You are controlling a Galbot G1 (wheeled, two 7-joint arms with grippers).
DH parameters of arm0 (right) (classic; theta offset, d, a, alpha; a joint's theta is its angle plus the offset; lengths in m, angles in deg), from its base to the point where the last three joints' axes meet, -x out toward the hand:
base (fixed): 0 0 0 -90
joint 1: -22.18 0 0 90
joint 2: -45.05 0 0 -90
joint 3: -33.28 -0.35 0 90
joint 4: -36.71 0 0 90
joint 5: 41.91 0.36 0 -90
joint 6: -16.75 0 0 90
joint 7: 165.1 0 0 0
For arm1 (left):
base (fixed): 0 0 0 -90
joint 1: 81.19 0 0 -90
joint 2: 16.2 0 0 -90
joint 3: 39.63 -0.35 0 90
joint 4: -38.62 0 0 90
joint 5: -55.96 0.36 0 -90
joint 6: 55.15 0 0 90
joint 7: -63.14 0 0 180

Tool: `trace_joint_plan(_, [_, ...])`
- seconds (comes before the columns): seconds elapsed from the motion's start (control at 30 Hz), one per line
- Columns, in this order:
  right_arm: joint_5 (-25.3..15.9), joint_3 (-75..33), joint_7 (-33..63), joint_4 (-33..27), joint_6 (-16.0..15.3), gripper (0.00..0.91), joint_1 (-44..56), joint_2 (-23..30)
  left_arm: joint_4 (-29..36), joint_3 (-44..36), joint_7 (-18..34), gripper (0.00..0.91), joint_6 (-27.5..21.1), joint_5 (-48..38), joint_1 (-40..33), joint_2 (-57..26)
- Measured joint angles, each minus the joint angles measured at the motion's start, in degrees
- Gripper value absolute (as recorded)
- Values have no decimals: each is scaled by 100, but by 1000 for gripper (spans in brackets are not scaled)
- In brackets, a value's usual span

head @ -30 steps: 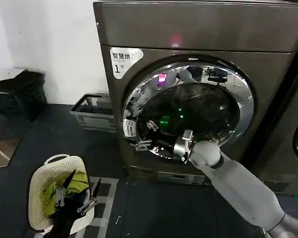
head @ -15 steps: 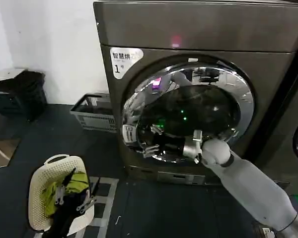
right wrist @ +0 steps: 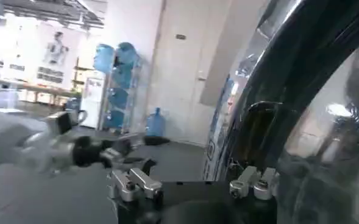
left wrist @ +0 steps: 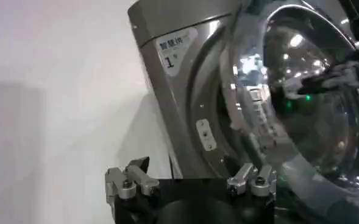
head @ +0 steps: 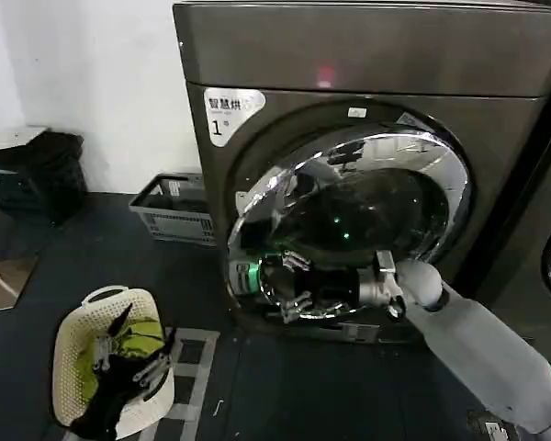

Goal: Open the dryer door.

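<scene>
While ajar – dryer door [head: 367, 220] | right claw [head: 289, 287] at its lower-left rim

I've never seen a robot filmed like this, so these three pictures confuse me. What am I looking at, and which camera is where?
The wide picture comes from the robot's head, looking down at a dryer marked "1". The grey arm is the robot's right arm; its right gripper is at the lower left rim of the dryer door, which stands partly swung out. The left gripper hangs low over a pale laundry basket on the floor. A grey crate sits by the wall. The other two pictures come from cameras on each wrist: the left one looks at the dryer's front and the door, the right one sits close against the door's edge.
</scene>
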Motion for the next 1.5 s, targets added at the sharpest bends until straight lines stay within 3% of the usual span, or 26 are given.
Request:
trace_joint_plan(0.43, [217,-455,-726,706,-18,907,460,-744,-325,-54,-198,907,-624,-930,-679,-855])
trace_joint_plan(0.83, [190,-1394,-1238,1291,77,907,1274,-1291,-738,-601,-428,907,-1210,-1127,-1829,-1654])
trace_joint_plan(1.2, [164,-3122,-1314,1513,136,907,2802,-1571,-1285,-1745,-641,907,-1234,-1205,-3200,-2297])
trace_joint_plan(1.5, [183,-4939,-1074,1206,389,907,4315,-1515,-1664,-2933,-770,907,-1217,-1120,-4244,-2294])
